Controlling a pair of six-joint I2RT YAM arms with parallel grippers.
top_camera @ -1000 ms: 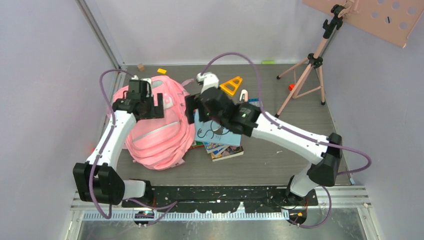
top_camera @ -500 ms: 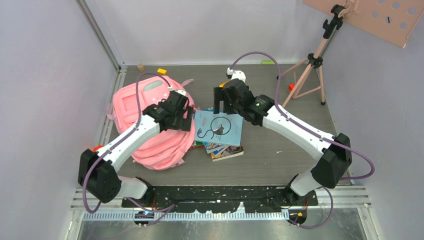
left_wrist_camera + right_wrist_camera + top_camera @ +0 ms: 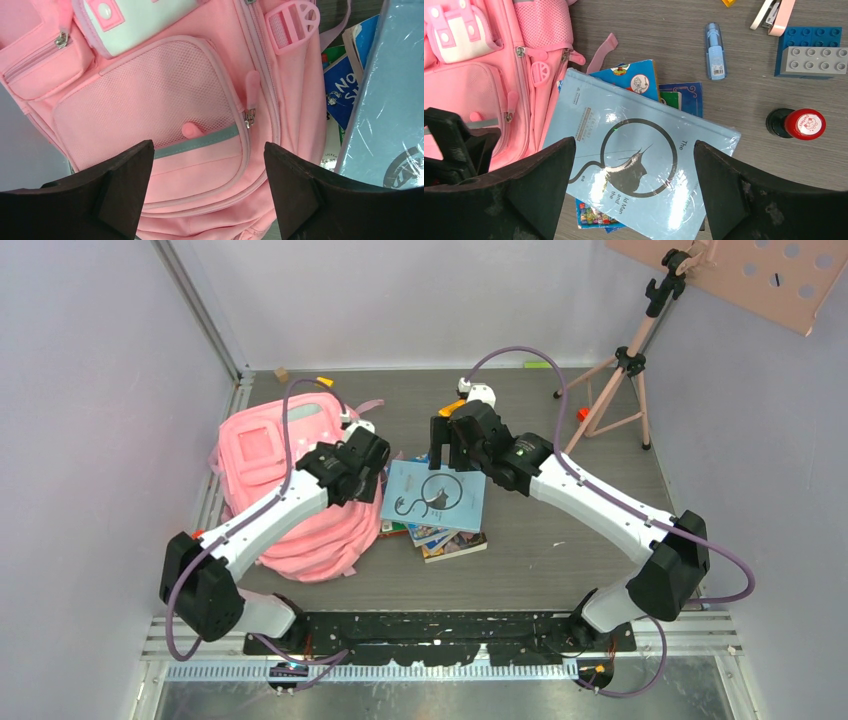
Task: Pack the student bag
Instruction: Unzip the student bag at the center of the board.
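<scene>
The student bag [image 3: 320,535], a soft pink backpack, lies flat at the left of the table. My left gripper [image 3: 368,466] hovers open over its right side. In the left wrist view its jaws [image 3: 209,146] are spread above the mesh front pocket [image 3: 150,110] with nothing between them. The bag's zips look shut. A light blue book [image 3: 435,495] lies on a small stack of books [image 3: 452,542] just right of the bag. My right gripper [image 3: 447,445] hangs open above the book's far edge, and the cover [image 3: 639,165] shows between its spread jaws [image 3: 634,144].
A blue glue stick [image 3: 715,50], blue and grey toy bricks [image 3: 811,52], a red-topped stamp [image 3: 801,124] and a pink stapler [image 3: 774,12] lie behind the books. A pink tripod [image 3: 615,390] stands back right. Small blocks [image 3: 323,382] sit by the back wall.
My left gripper has shifted a little to the right and toward the front over the bag's right side, near the books. The right gripper has pulled away from the bag's edge, to the right and down.
</scene>
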